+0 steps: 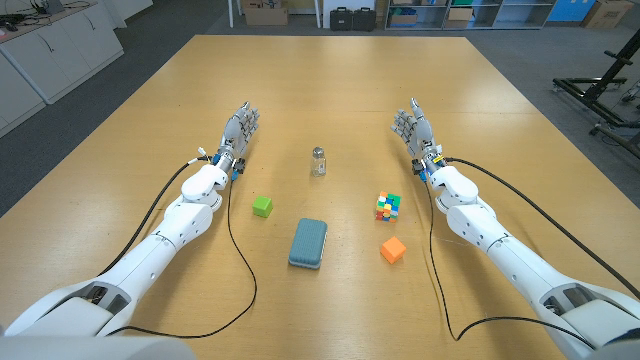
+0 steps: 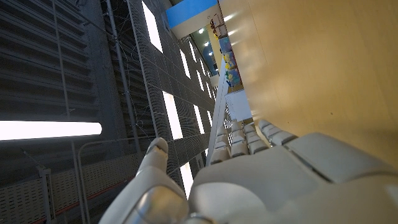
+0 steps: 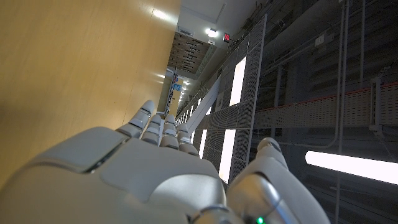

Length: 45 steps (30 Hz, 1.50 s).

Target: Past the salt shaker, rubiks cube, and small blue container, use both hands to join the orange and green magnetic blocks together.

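Above the wooden table [image 1: 330,90], my left hand [image 1: 238,135] and right hand [image 1: 414,130] wait with fingers straight and apart, holding nothing, flanking the spread so either can reach in. Between them, toward the near edge: small blue container [image 1: 308,243], rubiks cube [image 1: 388,206], orange block [image 1: 393,250] right of the container, green block [image 1: 262,206] left of it, then the salt shaker [image 1: 318,161] farthest out. My wrist cameras add bare tabletop and palms; blocks show from the head view

Both hands empty — left hand [image 1: 239,131], right hand [image 1: 411,127] — green block [image 1: 262,206] and orange block [image 1: 393,250] well apart on the table [image 1: 330,90].
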{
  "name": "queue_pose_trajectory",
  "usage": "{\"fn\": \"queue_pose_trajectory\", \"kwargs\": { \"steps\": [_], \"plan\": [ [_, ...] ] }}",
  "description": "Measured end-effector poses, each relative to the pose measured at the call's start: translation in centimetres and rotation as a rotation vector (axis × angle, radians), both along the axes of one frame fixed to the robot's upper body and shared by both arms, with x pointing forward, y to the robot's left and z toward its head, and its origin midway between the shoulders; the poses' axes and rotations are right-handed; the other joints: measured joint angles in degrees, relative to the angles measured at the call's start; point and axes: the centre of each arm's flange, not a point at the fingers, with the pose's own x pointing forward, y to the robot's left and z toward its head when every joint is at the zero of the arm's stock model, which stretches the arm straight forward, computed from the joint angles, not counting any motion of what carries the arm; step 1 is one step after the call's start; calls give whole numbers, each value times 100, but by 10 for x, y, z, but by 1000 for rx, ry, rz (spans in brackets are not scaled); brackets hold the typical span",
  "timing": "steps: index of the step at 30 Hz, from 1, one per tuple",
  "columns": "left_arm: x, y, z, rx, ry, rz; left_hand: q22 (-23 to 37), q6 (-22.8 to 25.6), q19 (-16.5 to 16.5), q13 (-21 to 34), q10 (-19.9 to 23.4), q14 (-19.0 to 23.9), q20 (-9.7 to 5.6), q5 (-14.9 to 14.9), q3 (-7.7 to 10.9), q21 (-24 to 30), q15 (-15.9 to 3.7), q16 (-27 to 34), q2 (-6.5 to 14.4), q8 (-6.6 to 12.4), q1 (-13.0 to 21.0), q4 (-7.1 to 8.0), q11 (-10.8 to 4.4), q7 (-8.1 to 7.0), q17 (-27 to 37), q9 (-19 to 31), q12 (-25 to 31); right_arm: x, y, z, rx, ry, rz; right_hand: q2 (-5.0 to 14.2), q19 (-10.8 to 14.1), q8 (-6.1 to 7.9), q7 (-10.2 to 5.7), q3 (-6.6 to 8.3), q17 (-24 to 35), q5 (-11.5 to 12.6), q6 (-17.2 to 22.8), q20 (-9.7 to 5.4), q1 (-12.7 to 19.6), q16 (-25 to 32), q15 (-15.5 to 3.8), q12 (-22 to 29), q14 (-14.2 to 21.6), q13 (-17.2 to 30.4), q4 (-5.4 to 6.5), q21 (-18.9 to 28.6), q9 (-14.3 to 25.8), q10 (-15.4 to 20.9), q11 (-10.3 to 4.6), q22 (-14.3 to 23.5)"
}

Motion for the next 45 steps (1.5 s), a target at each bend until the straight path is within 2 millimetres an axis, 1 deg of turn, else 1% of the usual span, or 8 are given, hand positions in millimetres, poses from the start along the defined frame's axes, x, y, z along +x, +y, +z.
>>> {"fn": "queue_pose_trajectory", "kwargs": {
  "steps": [8,11,17,24,33,37,38,45],
  "plan": [
    [-6,6,-7,-12,-1,13,0,31,0,-16,53,0,0,0,0,21,0,0,0,0,0,0,9,-31,0,0,0,1,9,-1,-5,3,13,0,0,0,31,0,0,22,34,0,0,27,-23,0,23,0,0,0,0,31,30,0],
    [-10,8,-8,-11,-5,15,0,80,0,-17,53,3,0,0,0,21,-2,0,0,39,0,0,9,-19,0,-1,44,-1,11,-1,-12,-2,6,25,66,62,35,0,0,22,152,-18,25,31,-44,21,99,-8,0,0,0,63,3,0],
    [-16,11,-10,-9,-12,18,-1,137,21,-43,133,53,21,0,0,44,-53,45,24,45,24,0,9,-32,0,-1,44,-10,15,-1,-26,-14,2,30,159,67,28,23,0,22,176,-32,30,63,-43,21,162,-17,-23,0,0,87,-21,-1],
    [-24,10,-14,-4,-17,13,-1,214,21,-70,227,117,21,0,49,44,-30,44,98,73,97,-2,-1,-32,-19,-1,44,-25,21,-2,-52,-31,5,61,189,67,42,23,0,22,190,-62,61,84,-73,45,193,-17,-23,0,-1,128,-62,-1],
    [-38,4,-14,-1,-38,20,-1,340,136,-96,342,209,29,0,48,44,-40,89,123,112,122,-1,7,-48,-19,-1,99,-36,16,-5,-64,-46,2,83,221,67,37,47,0,21,271,-33,83,108,-112,45,277,-17,-47,0,25,210,-42,-1],
    [-44,-1,-13,-3,-48,16,-1,402,202,-122,392,262,35,0,48,87,-53,89,122,112,122,-1,0,-54,-19,-2,100,-40,14,-9,-67,-51,14,113,250,105,50,47,0,21,319,-62,113,108,-112,85,277,-17,-47,0,25,217,-34,-2],
    [-45,-3,-14,-3,-49,10,-2,426,224,-122,419,281,23,0,48,87,-72,89,123,112,122,-1,-9,-45,-19,-2,100,-42,13,-5,-70,-62,18,113,250,105,50,47,0,21,319,-61,113,108,-112,85,277,-17,-47,0,25,217,-34,-2],
    [-54,-9,-20,-10,-55,46,-11,500,286,-150,493,332,22,0,48,87,-61,133,122,148,122,-1,-22,-30,-19,-2,121,-54,5,-9,-89,-86,36,113,250,105,29,47,-1,21,340,-61,113,108,-93,85,296,-17,-47,0,25,269,-24,-2]
  ]
}}
